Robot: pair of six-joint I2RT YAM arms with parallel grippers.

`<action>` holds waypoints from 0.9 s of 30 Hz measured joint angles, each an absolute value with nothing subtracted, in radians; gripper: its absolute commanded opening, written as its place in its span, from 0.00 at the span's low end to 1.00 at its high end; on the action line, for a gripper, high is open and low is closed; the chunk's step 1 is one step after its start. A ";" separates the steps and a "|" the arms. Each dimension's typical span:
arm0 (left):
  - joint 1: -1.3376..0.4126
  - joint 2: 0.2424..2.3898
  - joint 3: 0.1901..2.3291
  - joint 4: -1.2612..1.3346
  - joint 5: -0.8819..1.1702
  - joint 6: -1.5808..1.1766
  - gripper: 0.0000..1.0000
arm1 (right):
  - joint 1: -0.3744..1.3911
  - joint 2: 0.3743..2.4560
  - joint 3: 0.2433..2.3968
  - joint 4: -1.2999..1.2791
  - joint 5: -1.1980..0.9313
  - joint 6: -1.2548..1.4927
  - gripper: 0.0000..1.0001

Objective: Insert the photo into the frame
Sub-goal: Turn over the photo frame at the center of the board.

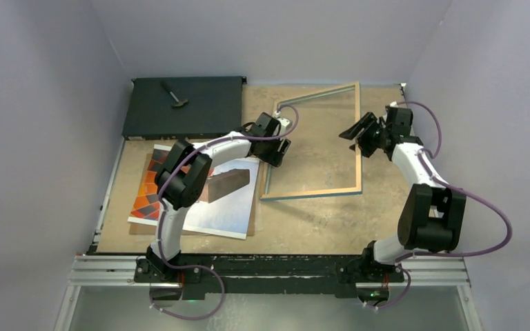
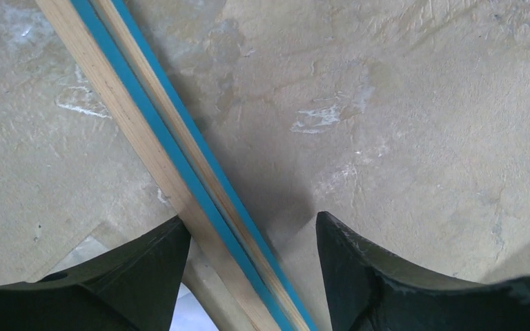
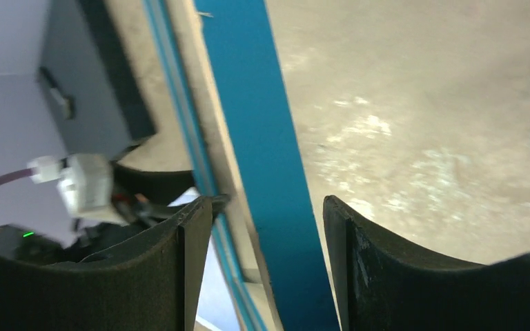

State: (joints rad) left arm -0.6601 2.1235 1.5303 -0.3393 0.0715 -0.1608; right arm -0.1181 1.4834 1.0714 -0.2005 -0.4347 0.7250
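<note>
Tabletop (image 1: 314,158) lies bare inside the frame (image 1: 310,194), end effectors (image 2: 250,217) (image 3: 268,200) straddling opposite rails.

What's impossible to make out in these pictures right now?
Top view: the left arm hides much of the photo.
Wrist views: only strips of the frame show; the edges cut off the rest.

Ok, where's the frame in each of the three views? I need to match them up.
Top external: the frame rests tilted on the table, right of centre.
Left wrist: one of its rails runs diagonally from top left to bottom centre.
Right wrist: a blue rail runs top to bottom, just left of centre.
Shared landmark: the black box, top left from above and upper left in the right wrist view; the left wrist view lacks it.
</note>
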 measured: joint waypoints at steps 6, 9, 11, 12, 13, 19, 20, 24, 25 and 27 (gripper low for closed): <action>-0.642 2.111 1.510 -0.336 0.084 -0.154 0.58 | -0.131 1.547 1.018 -0.220 -0.360 0.659 0.63; -0.641 2.109 1.508 -0.336 0.091 -0.154 0.58 | -0.131 1.581 1.018 -0.218 -0.332 0.632 0.66; -0.639 2.107 1.505 -0.338 0.101 -0.155 0.59 | -0.131 1.614 1.019 -0.212 -0.318 0.615 0.70; -0.638 2.105 1.503 -0.338 0.104 -0.155 0.59 | -0.131 1.631 1.020 -0.211 -0.308 0.609 0.74; -0.636 2.101 1.496 -0.336 0.114 -0.155 0.60 | -0.131 1.652 1.023 -0.211 -0.300 0.601 0.78; -0.639 2.064 1.446 -0.338 0.180 -0.147 0.62 | -0.129 1.744 1.035 -0.208 -0.243 0.576 0.86; -0.639 2.059 1.439 -0.338 0.188 -0.146 0.62 | -0.128 1.745 1.041 -0.206 -0.227 0.574 0.88; -0.642 2.041 1.414 -0.340 0.216 -0.136 0.62 | -0.125 1.765 1.066 -0.196 -0.176 0.571 0.99; -0.642 2.037 1.408 -0.341 0.222 -0.135 0.62 | -0.124 1.765 1.070 -0.190 -0.163 0.569 0.99; -0.644 2.025 1.393 -0.345 0.236 -0.135 0.62 | -0.123 1.771 1.077 -0.188 -0.119 0.567 0.99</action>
State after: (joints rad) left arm -0.6437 2.0254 1.3930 -0.3454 0.2356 -0.1349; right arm -0.1226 1.7714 1.0771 -0.1883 -0.1192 0.5671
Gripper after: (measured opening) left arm 0.615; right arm 0.987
